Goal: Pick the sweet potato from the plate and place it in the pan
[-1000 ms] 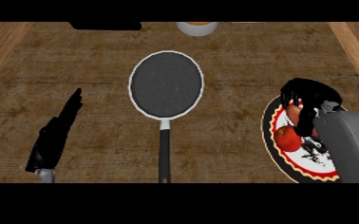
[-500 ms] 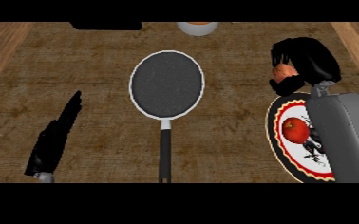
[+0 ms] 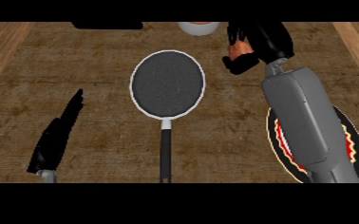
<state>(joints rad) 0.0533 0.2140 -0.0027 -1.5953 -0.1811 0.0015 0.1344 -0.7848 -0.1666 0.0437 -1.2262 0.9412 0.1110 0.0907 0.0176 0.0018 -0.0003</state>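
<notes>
At the left edge the left hand (image 3: 57,134) is seen resting with fingers straight, holding nothing, well apart from the pan (image 3: 168,84) at the centre. The carrying step is judged to be in hand: the sweet potato (image 3: 240,50) is held off the plate (image 3: 280,144), with the fingers of the right hand (image 3: 261,42) curled round it, up and to the right of the pan. A sideways move over the pan and a lowering before release are judged to be called for next.

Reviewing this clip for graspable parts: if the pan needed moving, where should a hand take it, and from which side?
Take the pan by its long black handle, which points toward the robot. Come from the near side; the resting left hand looks closest, since the right hand holds the sweet potato.
</notes>
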